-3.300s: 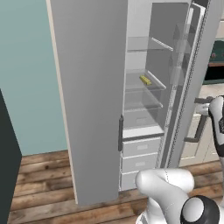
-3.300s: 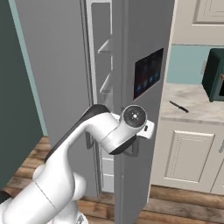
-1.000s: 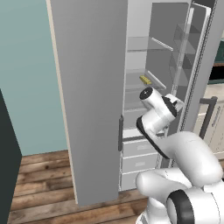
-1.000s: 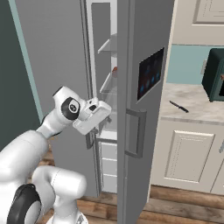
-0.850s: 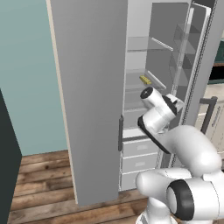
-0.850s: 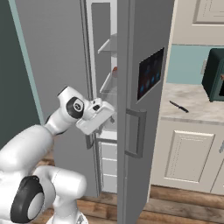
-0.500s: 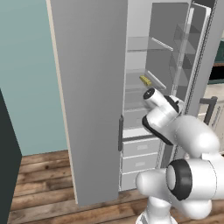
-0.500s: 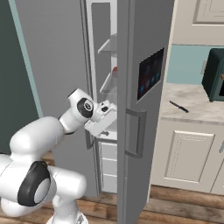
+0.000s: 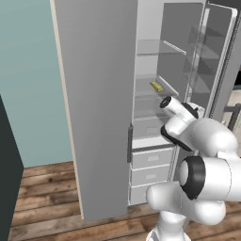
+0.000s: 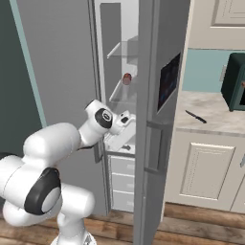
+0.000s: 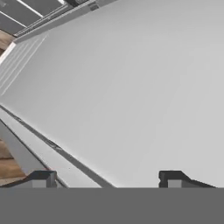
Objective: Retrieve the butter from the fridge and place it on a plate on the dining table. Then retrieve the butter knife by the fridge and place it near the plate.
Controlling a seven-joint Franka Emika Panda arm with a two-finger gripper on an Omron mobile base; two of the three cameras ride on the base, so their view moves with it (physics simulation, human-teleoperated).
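Butter (image 9: 156, 86) sat on a glass shelf of the fridge (image 9: 99, 94), a small pale-yellow stick up in the open compartment, above the white drawers. The fridge's left door stood shut, its grey face turned toward the room. The white arm reached into the fridge at mid height, its hand sitting lower than the butter's shelf and clear of the stick. From the right base view, the gripper (image 10: 125, 119) pushed in just above the drawers, below a small reddish item (image 10: 127, 78) on a higher shelf; what that item was I couldn't make out from where I stood.

Close in, the gripper's fingertips (image 11: 42, 178) stood far apart, jaws spread wide with nothing between them, facing a smooth pale grey surface inside the fridge. A strip of wooden floor (image 11: 6, 159) showed off to one side.

To the right of the fridge, past its open door with the dark panel (image 10: 167, 82), the butter knife (image 10: 196, 116) lay on the beige counter, dark and slim, untouched. A dark green appliance (image 10: 234, 82) sat farther along that counter, well away from the fridge, and cream cabinets (image 10: 203, 170) ran beneath it.
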